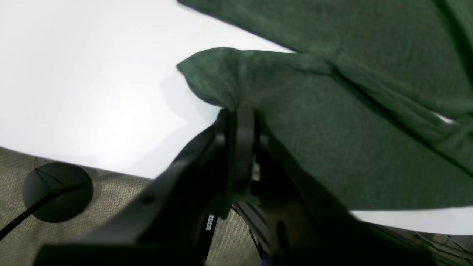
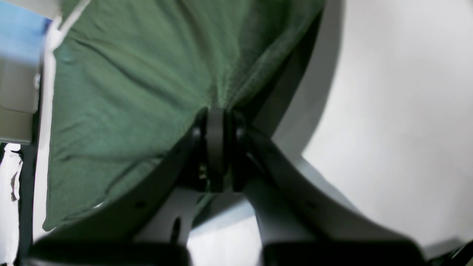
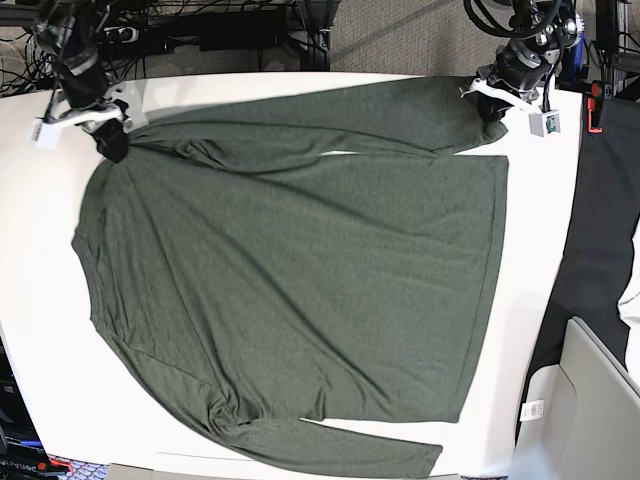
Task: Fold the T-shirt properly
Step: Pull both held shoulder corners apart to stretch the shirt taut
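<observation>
1. Clearly the fold is only starting: the T-shirt (image 3: 300,270) lies spread flat across the white table (image 3: 30,300), body open, one long sleeve laid along the far edge and the other along the near edge.
2. The left gripper (image 1: 240,118) is clenched on a bunched end of the far sleeve; the right gripper (image 2: 218,114) is pinched tight on green cloth near the shoulder at the other end of that sleeve.
3. Judging by these holds, the step in hand is straightening the far sleeve in place. That calls for lifting both ends together, keeping the sleeve taut and level, then laying it straight along the far edge without dragging the thin knit into wrinkles.
4. Only the base view shows the whole garment, the near sleeve untouched, and a black cloth (image 3: 600,230) at the table's side.
5. The wrist views show the jaws themselves, closed with fabric puckering out of each; the left one also shows the carpet (image 1: 111,199) below the table edge.
</observation>
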{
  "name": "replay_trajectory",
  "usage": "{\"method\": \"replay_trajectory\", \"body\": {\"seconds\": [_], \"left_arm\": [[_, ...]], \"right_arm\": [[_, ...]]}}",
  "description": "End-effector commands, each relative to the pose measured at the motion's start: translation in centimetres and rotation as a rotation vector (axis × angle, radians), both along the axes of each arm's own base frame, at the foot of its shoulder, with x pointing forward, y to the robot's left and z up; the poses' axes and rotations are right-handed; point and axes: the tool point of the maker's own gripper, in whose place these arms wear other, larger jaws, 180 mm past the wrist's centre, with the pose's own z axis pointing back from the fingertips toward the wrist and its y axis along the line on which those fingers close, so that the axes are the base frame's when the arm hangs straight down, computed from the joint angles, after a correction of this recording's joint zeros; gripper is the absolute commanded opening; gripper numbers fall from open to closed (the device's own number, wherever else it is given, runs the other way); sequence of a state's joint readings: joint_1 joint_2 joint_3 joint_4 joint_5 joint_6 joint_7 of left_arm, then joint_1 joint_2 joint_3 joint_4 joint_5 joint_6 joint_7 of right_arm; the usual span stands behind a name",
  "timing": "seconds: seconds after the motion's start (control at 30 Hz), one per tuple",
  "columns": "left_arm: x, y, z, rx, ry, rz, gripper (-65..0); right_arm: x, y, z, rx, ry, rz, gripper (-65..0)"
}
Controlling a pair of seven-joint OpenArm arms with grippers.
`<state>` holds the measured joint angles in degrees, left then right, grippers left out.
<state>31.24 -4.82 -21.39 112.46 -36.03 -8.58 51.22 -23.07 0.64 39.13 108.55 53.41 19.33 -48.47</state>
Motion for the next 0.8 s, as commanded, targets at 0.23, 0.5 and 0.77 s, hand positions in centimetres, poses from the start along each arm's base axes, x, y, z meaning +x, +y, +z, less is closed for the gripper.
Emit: {"method": "replay_trajectory", "body": {"seconds": [0.23, 0.5, 0.77], "left_arm": [[0.0, 0.3, 2.2, 0.045, -0.040, -0.033, -65.0], [-1.0, 1.3, 2.6, 0.091, -0.023, -0.061, -65.0], [1.1, 1.9, 4.5, 0.120, -0.159, -0.031, -65.0]], "right_arm": [[-2.4, -2.9, 2.3, -0.041, -0.012, -0.042, -64.3], [-3.2, -3.2, 2.7, -0.041, -0.008, -0.033, -64.3], [-1.1, -3.3, 4.1, -0.059, -0.075, -0.034, -64.3]]}}
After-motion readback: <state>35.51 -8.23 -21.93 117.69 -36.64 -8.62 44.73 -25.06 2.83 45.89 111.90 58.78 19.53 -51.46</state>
